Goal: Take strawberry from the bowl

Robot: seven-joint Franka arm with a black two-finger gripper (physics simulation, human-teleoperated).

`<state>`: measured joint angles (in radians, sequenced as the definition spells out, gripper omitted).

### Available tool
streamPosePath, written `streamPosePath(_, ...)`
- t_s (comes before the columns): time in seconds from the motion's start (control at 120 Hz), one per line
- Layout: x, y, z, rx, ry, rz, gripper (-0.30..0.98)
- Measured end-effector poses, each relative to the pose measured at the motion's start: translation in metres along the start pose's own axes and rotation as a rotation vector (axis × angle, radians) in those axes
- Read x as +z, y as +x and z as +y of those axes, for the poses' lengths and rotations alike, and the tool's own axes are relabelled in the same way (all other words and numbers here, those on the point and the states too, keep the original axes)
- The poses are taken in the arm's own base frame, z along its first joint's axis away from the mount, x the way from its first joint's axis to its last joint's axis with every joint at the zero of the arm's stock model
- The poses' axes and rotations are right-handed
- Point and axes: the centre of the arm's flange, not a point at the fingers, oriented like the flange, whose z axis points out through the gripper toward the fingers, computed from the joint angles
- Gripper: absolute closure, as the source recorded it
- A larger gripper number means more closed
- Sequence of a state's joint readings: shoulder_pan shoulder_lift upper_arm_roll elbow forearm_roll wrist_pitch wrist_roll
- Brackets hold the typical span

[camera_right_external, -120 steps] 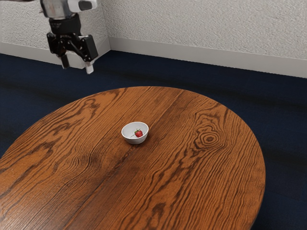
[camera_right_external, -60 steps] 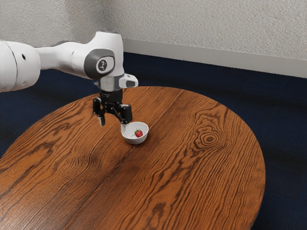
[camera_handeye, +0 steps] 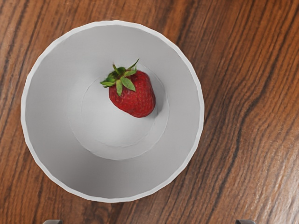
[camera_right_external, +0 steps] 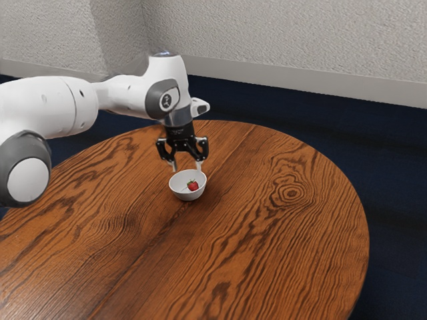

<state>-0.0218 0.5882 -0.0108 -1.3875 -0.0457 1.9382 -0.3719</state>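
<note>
The claw [camera_right_external: 187, 169] is spread empty above the bowl [camera_handeye: 51, 121]; the strawberry [camera_handeye: 136, 99] lies inside, in from the table's [camera_right_external: 267, 240] edge. Probably light, soft and easily bruised, it wants a gentle squeeze around its plump middle.

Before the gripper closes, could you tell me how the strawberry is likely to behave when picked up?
The strawberry looks like bare, ripe red fruit, so it would probably bruise under a hard squeeze. Lying on its rounded side, it may roll if nudged off-centre, though the sloping wall of the white bowl would likely keep it from going far.
</note>
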Motion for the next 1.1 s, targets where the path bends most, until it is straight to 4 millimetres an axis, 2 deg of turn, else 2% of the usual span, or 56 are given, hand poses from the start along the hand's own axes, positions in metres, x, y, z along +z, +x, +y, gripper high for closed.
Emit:
streamPosePath(0.117,0.015,0.016,-0.001,-0.05,-0.003,0.009,0.33)
streamPosePath(0.242,0.022,0.019,-0.005,-0.097,-0.013,0.004,0.39)
streamPosePath(0.325,0.018,0.017,-0.009,-0.126,-0.023,0.004,0.41)
streamPosePath(0.433,0.02,0.015,-0.013,-0.158,-0.027,-0.006,0.42)
streamPosePath(0.6,0.056,0.019,-0.014,-0.196,-0.026,-0.039,0.44)
streamPosePath(0.733,0.058,0.025,-0.018,-0.227,-0.033,-0.022,0.44)
streamPosePath(1.1,0.089,0.035,-0.019,-0.287,-0.072,0.004,0.44)
